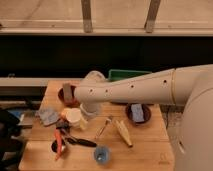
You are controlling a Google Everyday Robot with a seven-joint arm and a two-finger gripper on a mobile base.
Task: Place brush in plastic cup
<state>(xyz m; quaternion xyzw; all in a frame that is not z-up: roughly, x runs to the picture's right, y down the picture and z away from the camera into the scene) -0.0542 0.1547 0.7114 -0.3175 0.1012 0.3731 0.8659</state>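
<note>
Tabletop (150,145): pale wood, matt, grain faint. Arm shell (135,90): smooth off-white plastic with a soft sheen, down to the claw (89,114) hanging just beside the matt cream cup (74,117). Fork (103,127) is silvery metal, cloth (48,116) grey and rumpled, brush (80,141) matt black, plastic cup (102,154) smooth blue, slightly glossy.
</note>
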